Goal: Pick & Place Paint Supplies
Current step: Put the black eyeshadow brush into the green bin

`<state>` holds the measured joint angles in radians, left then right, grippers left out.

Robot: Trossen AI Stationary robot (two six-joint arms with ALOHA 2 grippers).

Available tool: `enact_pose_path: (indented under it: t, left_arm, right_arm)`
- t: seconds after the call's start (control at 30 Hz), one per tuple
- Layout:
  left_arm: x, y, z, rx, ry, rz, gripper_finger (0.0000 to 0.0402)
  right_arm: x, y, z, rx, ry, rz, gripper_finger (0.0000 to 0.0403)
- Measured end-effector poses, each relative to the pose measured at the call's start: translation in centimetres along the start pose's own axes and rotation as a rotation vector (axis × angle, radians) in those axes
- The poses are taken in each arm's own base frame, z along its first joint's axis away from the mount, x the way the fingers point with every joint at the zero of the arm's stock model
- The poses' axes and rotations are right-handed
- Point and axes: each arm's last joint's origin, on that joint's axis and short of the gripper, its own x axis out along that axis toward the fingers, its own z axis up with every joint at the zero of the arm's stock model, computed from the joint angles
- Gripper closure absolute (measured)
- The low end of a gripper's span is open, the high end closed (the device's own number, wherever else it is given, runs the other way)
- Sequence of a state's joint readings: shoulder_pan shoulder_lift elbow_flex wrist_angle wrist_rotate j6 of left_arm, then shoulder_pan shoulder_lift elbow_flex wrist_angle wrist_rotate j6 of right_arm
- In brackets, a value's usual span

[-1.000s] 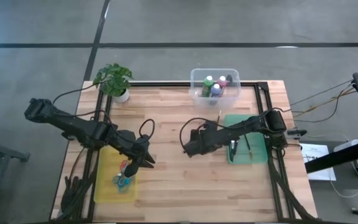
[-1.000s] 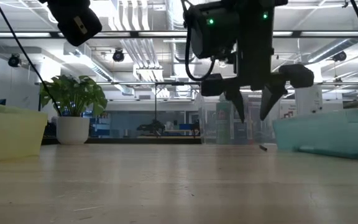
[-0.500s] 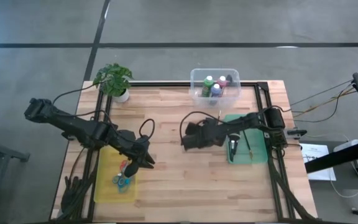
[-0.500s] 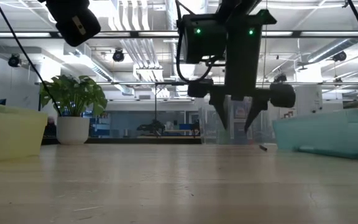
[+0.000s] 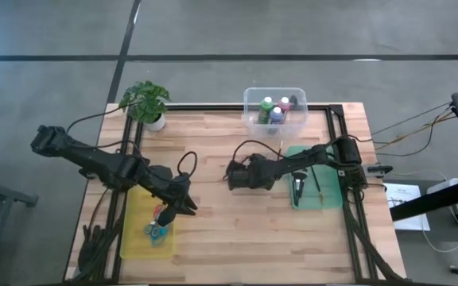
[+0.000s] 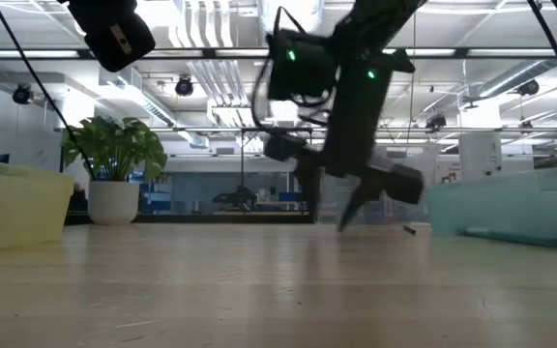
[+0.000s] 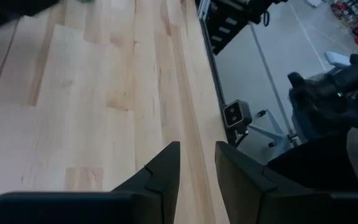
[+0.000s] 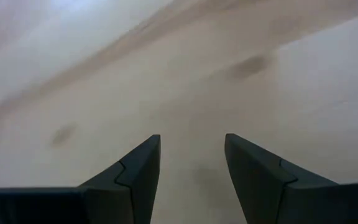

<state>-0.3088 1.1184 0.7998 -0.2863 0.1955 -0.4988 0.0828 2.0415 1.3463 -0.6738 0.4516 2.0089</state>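
Mid-frame, the right pincer is being held open and empty above the pale wooden desk; the left pincer, slightly parted, is gripping nothing.

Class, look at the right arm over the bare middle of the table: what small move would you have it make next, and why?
Probably swing back toward the paintbrush by the green tray. The right gripper hangs open and empty over bare wood, while scissors lie in the yellow tray beside the left gripper. The clear bin holds bottles already.

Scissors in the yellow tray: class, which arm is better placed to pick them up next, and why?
Probably the left. The left gripper hangs open and empty right beside the scissors in the yellow tray; the right gripper, also empty, is over bare mid-table.
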Motion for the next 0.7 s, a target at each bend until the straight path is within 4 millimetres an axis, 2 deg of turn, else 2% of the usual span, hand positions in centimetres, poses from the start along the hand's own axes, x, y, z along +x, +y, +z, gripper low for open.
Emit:
enact_pose_path:
  t: [0.07,0.17,0.3,0.43,0.5,0.57,0.7]
  left_arm:
    - [-0.4,-0.1,0.1,0.007,-0.016,-0.006,0.0289]
    - [-1.3,-0.3,0.2,0.048,-0.055,0.019,0.0289]
    - [-2.5,-0.1,0.2,0.087,-0.111,0.120,0.0289]
    - [-2.8,0.3,0.0,0.103,-0.128,0.211,0.0289]
    - [-2.7,0.5,0.1,0.102,-0.140,0.248,0.0289]
    - [-2.2,1.0,0.4,0.093,-0.155,0.305,0.0289]
    - [-0.1,3.1,1.9,0.077,-0.199,0.374,0.0294]
  right_arm:
    - [-1.2,0.7,-1.0,-0.120,0.043,0.061,0.0225]
    - [-4.6,1.6,-2.8,-0.274,0.080,0.166,0.0225]
    - [-9.2,0.7,-3.9,-0.368,-0.011,0.193,0.0225]
    - [-11.5,-2.3,-3.0,-0.386,-0.146,-0.014,0.0225]
    - [-12.9,-3.4,-2.5,-0.350,-0.175,-0.060,0.0225]
    - [-15.0,-4.0,-1.9,-0.320,-0.173,-0.023,0.0225]
    - [-20.3,-5.3,0.4,-0.267,-0.176,0.188,0.0225]
